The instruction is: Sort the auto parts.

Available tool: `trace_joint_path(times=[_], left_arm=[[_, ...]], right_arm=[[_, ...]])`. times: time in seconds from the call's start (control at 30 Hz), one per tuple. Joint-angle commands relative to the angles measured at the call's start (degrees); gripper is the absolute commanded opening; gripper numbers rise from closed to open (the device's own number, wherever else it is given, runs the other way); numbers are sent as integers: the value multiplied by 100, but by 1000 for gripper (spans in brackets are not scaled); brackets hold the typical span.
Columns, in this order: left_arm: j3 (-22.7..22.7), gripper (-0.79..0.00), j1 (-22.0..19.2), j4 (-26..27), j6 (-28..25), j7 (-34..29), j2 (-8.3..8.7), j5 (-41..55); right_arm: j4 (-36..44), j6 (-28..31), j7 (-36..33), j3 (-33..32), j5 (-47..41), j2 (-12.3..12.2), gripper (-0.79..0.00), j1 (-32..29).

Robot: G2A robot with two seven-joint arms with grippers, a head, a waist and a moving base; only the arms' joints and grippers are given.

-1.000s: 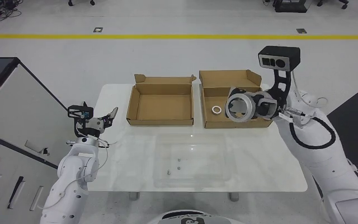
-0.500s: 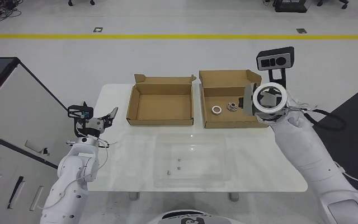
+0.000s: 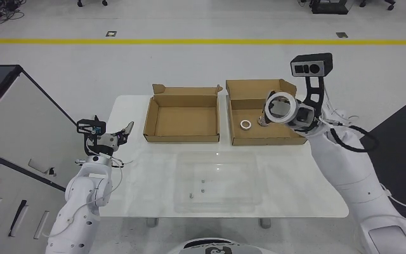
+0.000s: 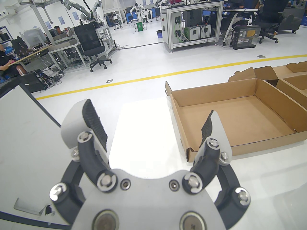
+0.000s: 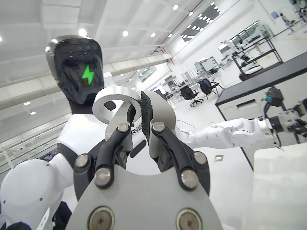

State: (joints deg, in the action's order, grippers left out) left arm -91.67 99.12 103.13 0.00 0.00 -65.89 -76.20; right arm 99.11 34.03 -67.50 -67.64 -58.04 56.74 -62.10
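Right hand point(image 5: 138, 113): I see it clamped on metal ring point(image 5: 117, 91), held above right box point(image 3: 266, 141).
Left hand point(image 4: 148, 118): open, at bench point(image 3: 152, 184) left edge.
Right box: white ring point(image 3: 245, 124) lying inside.

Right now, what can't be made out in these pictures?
Top view: bits in the tray are too small to name.
Top view: a dark part in the right box is half hidden by the right arm.
Right wrist view: the right gripper covers part of the ring it pinches.
Left wrist view: the right box is cut off by the edge.
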Motion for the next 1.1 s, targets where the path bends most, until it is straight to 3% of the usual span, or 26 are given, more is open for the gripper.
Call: trace_joint_path(times=[0.0, 0.17, 0.6, 1.07], left_arm=[[0, 0, 0, 0, 0, 0, 0, 0], [0, 0, 0, 0, 0, 0, 0, 0], [0, 0, 0, 0, 0, 0, 0, 0], [0, 0, 0, 0, 0, 0, 0, 0]], right_arm=[[25, 23, 141, -50, 387, 2, -785, -26], [157, -18, 324, -82, 711, 25, -785, -106], [74, -588, -688, 58, -1473, 194, -785, -162], [60, -593, -710, 54, -1482, 197, -785, -156]])
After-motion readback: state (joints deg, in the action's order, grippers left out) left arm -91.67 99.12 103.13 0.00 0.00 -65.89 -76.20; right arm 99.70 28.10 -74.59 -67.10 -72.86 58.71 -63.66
